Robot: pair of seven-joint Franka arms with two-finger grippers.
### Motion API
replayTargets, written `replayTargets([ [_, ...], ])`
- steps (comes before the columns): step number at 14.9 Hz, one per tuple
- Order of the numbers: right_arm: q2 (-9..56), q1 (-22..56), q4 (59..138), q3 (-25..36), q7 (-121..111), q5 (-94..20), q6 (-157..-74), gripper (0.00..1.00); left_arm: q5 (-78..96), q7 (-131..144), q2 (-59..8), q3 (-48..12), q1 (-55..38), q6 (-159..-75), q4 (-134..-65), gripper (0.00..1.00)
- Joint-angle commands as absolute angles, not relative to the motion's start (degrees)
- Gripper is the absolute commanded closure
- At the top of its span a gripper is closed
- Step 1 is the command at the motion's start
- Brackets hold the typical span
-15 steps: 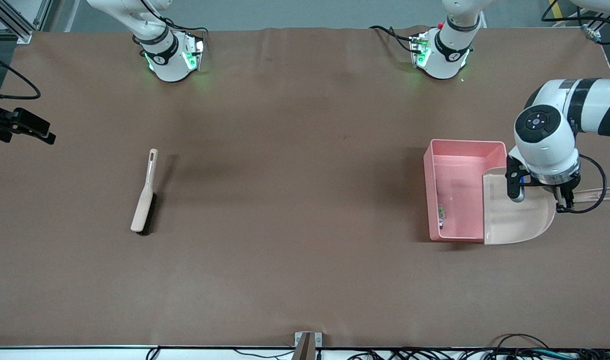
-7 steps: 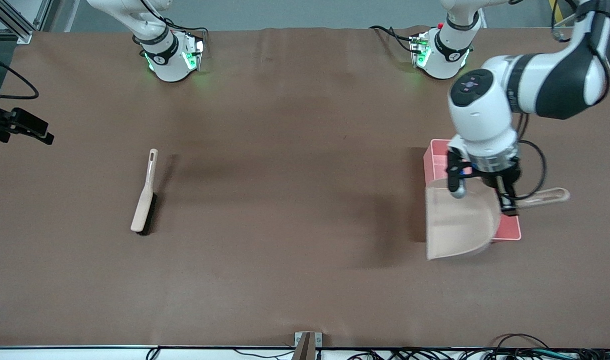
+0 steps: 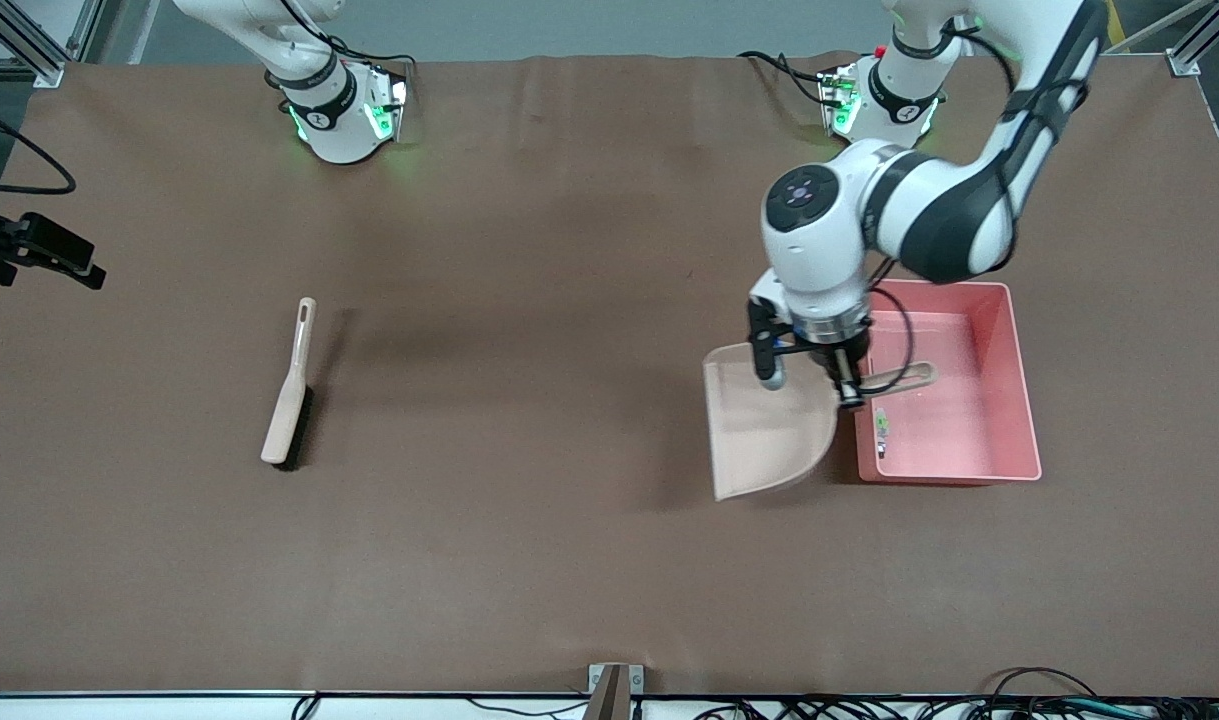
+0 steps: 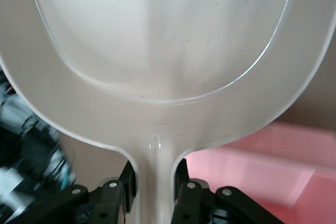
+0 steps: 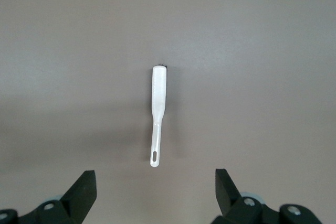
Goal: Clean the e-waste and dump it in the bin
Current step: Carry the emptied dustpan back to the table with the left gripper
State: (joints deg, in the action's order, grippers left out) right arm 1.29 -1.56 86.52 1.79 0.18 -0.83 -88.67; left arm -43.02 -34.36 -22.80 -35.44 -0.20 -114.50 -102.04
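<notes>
Dustpan (image 3: 769,430) has swung off the bin (image 3: 1009,400) toward the right arm's end since the earlier frames; it now hangs over bare worktop (image 3: 529,560) just beside the bin, its handle reaching back over the bin's rim. Left end effector (image 3: 807,378) is clenched on the handle where it joins the scoop; the left wrist view shows the jaws pinching the neck. Scoop looks empty.

E-waste (image 3: 881,432) lies inside the bin, against the wall toward the right arm's end, near the corner closest to the front camera. It shows as a tiny white-green piece with a darker speck touching it; too small to tell more.

Handling guess: parts are light, stiff, prone to roll or skitter, so better swept than pinched. Bin is thin rigid plastic, light, likely slides if bumped; grip by a wall rim.

Brush (image 3: 291,385) lies flat on the worktop toward the right arm's end. Right end effector (image 5: 155,192) waits high over the brush, jaws spread wide, empty.
</notes>
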Motion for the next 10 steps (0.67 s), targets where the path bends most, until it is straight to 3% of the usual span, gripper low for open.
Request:
replayTargets([
  [1,1.14,-1.41,86.05,1.49,-0.35,-0.53,-88.59,0.0,-42.01,-32.09,-28.46,-36.39,-2.54,-113.73,-98.79,0.98],
  [10,1.32,-1.49,84.37,1.58,-0.26,-0.53,-88.15,0.0,-42.89,-31.99,-35.68,-36.39,-6.5,-116.1,-98.88,0.97],
])
